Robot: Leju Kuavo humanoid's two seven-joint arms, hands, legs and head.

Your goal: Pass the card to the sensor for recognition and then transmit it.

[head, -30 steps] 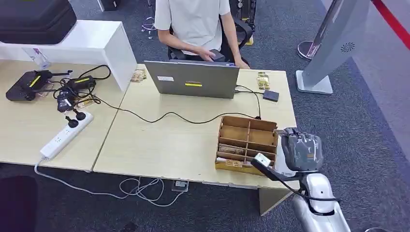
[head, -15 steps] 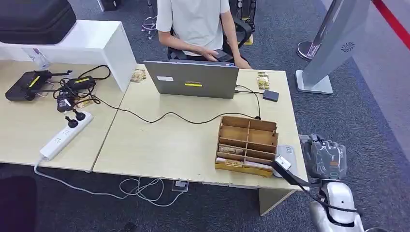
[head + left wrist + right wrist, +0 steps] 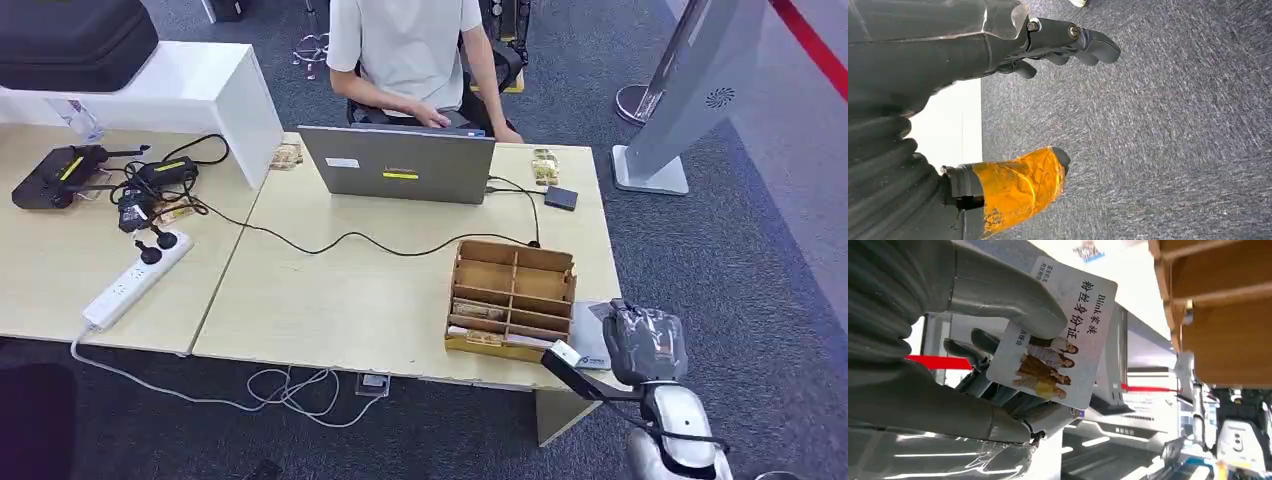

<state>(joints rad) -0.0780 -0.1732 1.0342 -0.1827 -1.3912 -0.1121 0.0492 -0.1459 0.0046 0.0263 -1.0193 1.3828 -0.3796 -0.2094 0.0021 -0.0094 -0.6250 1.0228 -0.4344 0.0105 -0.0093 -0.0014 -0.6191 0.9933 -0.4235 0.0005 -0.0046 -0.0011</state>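
My right hand [image 3: 645,345] hovers at the table's front right corner, just right of a flat grey sensor pad [image 3: 588,335] lying beside the wooden compartment box [image 3: 512,298]. In the right wrist view that hand [image 3: 963,405] pinches a white card [image 3: 1058,340] with printed characters and a photo of people, thumb on its face and fingers behind it. The box's wooden wall [image 3: 1228,315] is close beside the card. My left hand [image 3: 1048,100] hangs over grey carpet, fingers apart from the orange-taped thumb [image 3: 1018,185], holding nothing.
A person [image 3: 405,50] sits behind an open laptop [image 3: 400,165] at the table's far edge. A small black device [image 3: 560,197] and a cable lie near the laptop. A power strip [image 3: 135,280] and chargers sit on the left table. A grey kiosk stand [image 3: 690,90] is on the floor to the right.
My right hand swung out to the right past the table's edge, then came back a little toward the corner and lower, beside the grey pad. The person shifted slightly.
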